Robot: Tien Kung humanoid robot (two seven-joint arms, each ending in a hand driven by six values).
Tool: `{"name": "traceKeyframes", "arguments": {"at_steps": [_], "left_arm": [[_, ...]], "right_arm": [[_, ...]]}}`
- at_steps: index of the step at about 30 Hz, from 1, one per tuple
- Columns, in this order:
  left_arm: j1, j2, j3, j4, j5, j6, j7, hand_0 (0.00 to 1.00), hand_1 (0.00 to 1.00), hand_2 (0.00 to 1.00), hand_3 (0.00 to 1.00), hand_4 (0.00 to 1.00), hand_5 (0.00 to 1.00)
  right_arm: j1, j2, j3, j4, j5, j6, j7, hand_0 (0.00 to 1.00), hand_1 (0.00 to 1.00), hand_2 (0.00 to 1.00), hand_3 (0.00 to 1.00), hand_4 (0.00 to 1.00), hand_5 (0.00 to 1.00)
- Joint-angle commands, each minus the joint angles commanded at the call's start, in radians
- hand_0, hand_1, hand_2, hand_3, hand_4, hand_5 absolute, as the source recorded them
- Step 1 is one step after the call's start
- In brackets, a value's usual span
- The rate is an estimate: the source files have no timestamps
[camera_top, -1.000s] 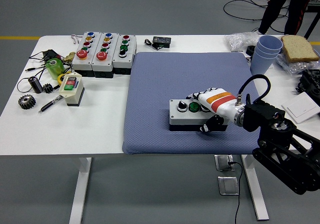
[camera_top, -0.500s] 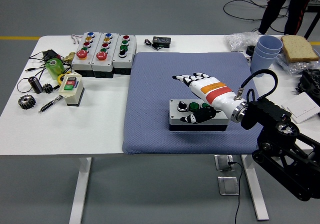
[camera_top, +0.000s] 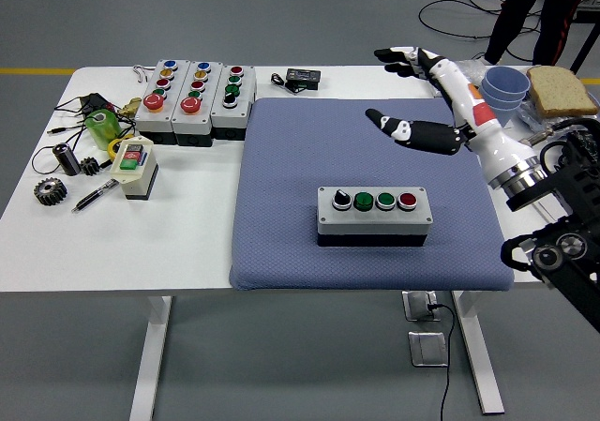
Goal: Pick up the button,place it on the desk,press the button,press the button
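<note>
Head view, button box (camera_top: 375,214) long axis left-right, buttons up

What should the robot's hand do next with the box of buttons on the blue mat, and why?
Probably bring the right hand back down over the button box and press one button. The box sits flat on the blue mat, its four buttons uncovered, while the hand hovers open, high above the box, holding nothing. So placing looks done and pressing comes next.
</note>
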Motion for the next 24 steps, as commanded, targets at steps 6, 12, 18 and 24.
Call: {"name": "traceKeyframes", "arguments": {"at_steps": [6,12,18,24], "left_arm": [[0.001,0.000,-0.007,0.000,0.009,0.000,0.002,0.637,0.676,0.694,0.612,0.352,0.656],[0.002,0.000,-0.008,0.000,0.014,0.000,0.004,0.636,0.675,0.693,0.612,0.352,0.656],[-0.001,0.000,-0.002,0.000,0.007,0.000,0.001,0.636,0.675,0.693,0.611,0.353,0.657],[-0.005,0.000,-0.013,0.000,0.014,0.000,0.000,0.636,0.674,0.693,0.612,0.353,0.657]], "right_arm": [[-0.060,-0.043,0.099,-0.041,0.253,0.040,-0.030,0.777,0.738,0.765,0.735,0.742,0.249],[-0.109,-0.046,0.139,-0.089,0.507,0.004,-0.001,0.764,0.717,0.744,0.714,0.752,0.258],[-0.140,-0.038,0.150,-0.122,0.760,-0.039,0.026,0.746,0.695,0.722,0.691,0.743,0.248],[-0.156,-0.029,0.162,-0.144,1.014,-0.044,0.016,0.746,0.695,0.721,0.690,0.742,0.239]]}}
